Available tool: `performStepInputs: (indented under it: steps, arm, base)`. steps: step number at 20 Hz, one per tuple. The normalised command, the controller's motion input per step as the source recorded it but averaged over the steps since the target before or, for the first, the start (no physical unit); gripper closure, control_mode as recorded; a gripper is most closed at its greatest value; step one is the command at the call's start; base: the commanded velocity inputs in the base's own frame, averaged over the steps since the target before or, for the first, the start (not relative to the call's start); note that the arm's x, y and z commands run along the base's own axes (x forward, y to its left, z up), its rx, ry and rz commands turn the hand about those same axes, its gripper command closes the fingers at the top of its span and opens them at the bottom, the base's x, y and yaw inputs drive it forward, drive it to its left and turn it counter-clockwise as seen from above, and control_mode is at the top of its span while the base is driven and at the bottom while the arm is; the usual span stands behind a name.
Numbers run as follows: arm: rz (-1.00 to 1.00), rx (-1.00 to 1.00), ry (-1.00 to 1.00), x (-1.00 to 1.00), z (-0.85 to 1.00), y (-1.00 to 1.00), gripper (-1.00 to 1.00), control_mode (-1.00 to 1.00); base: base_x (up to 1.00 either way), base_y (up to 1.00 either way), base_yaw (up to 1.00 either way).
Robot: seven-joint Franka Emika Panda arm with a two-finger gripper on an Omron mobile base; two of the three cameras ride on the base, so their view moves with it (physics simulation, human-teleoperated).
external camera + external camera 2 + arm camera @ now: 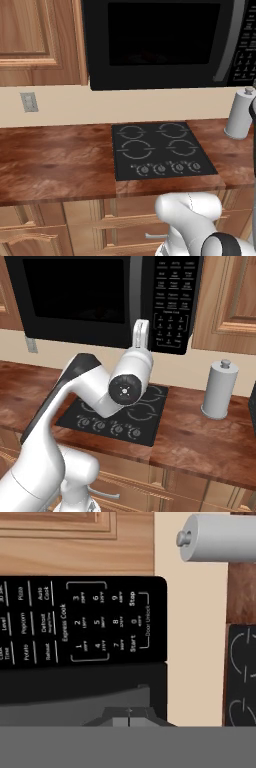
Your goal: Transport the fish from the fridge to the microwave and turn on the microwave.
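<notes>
Black microwave (107,298) mounted under wooden cabinets (40,40), door closed, wooden counter (55,160) with black cooktop (160,150), grey paper-towel roll (218,390) standing right of it, gripper (129,716) fingers pressed together, empty, facing the microwave keypad (102,622).

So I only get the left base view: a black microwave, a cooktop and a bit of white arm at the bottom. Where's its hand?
Observer: The right base view shows the arm reaching up, its tip close to the microwave, beside the keypad.
Visitor: Is it holding anything?
Observer: No. In the hand view the jaws are shut together with nothing between them.
Visitor: Which button is it going for?
Observer: The hand view faces the number keys and the Start key. I cannot tell whether it touches any.
</notes>
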Motion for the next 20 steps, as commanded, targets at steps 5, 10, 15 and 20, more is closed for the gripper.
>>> performStepInputs:
  steps: [5, 10, 15, 20]
  arm:
    - [-0.01, 0.0, 0.0, 0.12, -0.04, -0.15, 1.0, -1.0]
    - [-0.01, 0.0, 0.0, 0.12, -0.05, -0.14, 1.0, -1.0]
    - [-0.01, 0.0, 0.0, 0.13, -0.07, -0.07, 1.0, -1.0]
    - [0.0, 0.0, 0.0, 0.11, -0.06, -0.01, 1.0, -1.0]
  base:
    - [0.0, 0.0, 0.0]
    - [0.0, 0.0, 0.0]
    - [0.0, 0.0, 0.0]
    - [0.0, 0.0, 0.0]
